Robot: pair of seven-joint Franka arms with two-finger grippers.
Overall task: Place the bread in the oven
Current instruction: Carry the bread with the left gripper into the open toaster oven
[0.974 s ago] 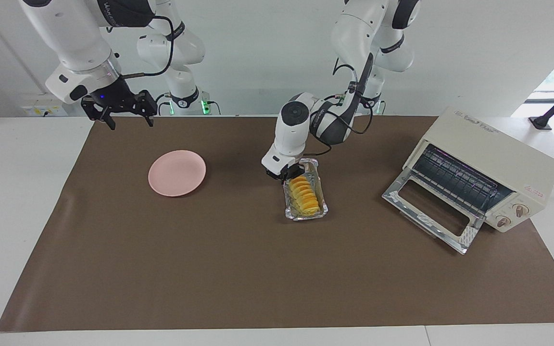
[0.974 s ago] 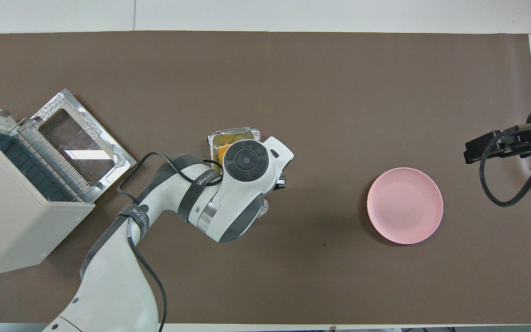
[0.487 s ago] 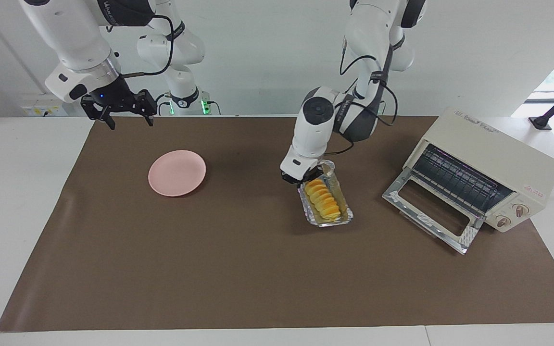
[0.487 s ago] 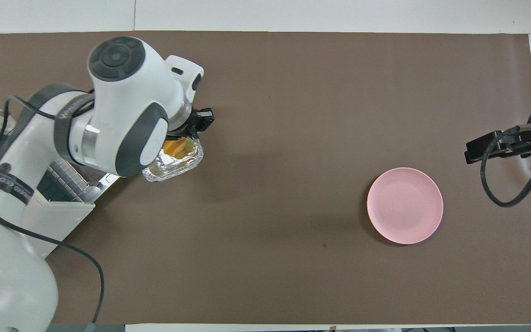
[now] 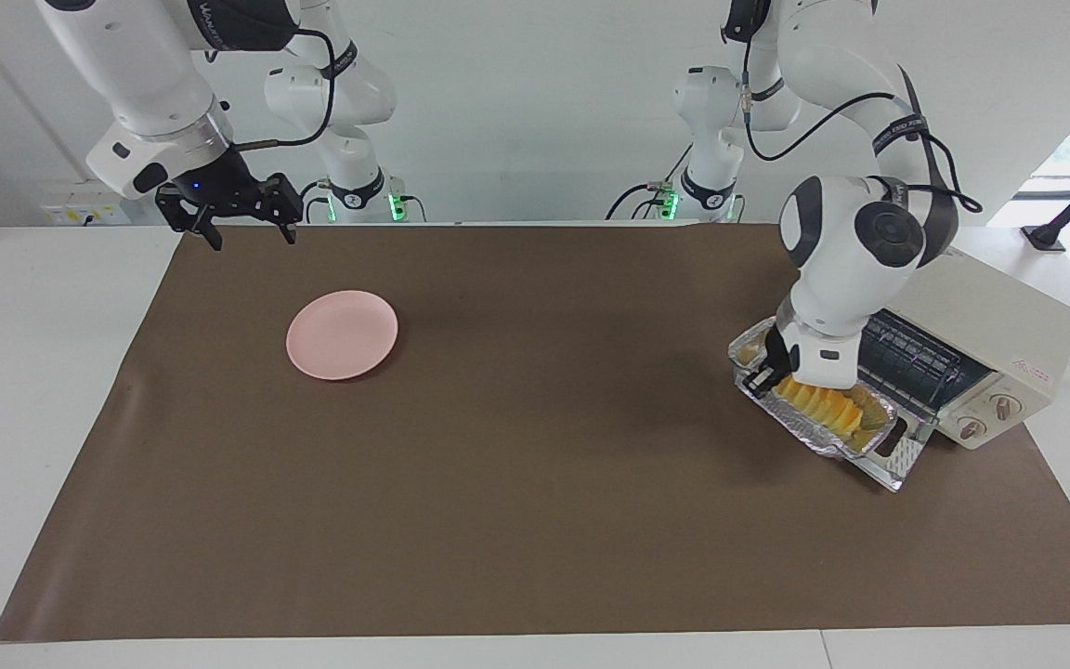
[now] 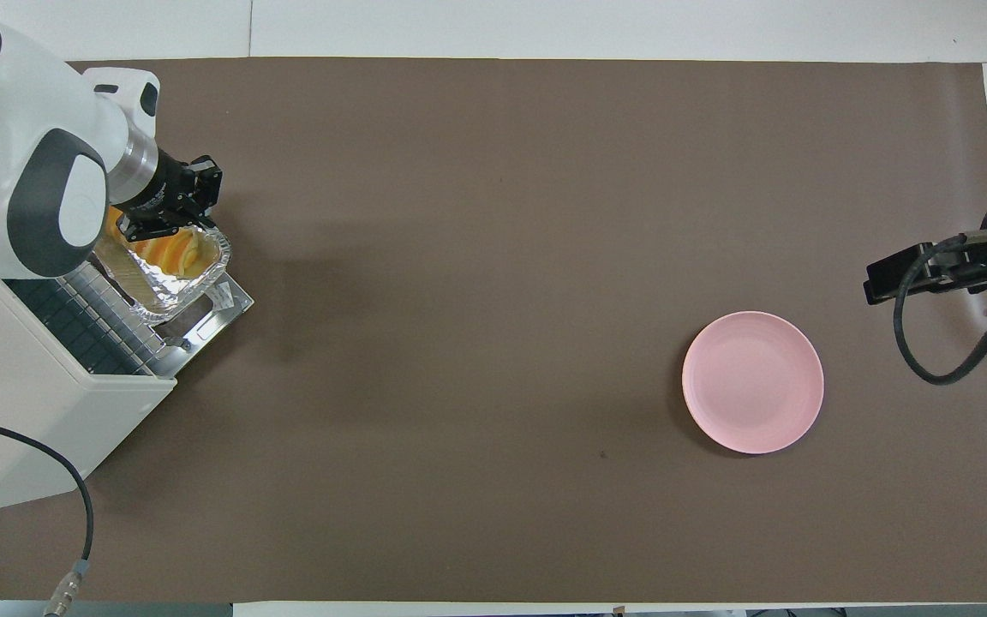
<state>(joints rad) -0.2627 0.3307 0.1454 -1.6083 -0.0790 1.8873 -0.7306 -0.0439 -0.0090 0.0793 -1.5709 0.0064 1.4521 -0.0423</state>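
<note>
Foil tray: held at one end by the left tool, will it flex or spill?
The foil tray looks thin and crinkled, so probably floppy. Gripped at one end by the left tool, it may sag. The bread could slide if tilted.

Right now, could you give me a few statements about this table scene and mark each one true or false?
1. The yellow-orange ridged bread lies in a crinkled silver foil tray. True.
2. The left claw is shut on that foil tray's rim and holds it over the open glass door of the cream-white toaster oven. True.
3. The bread already sits on the oven's wire rack. False: its tray is over the dropped door, in front of the rack.
4. The round pink plate carries a slice of bread. False: nothing is on it.
5. The right claw grips the pink plate. False: it waits open in the air, apart from the plate.
</note>
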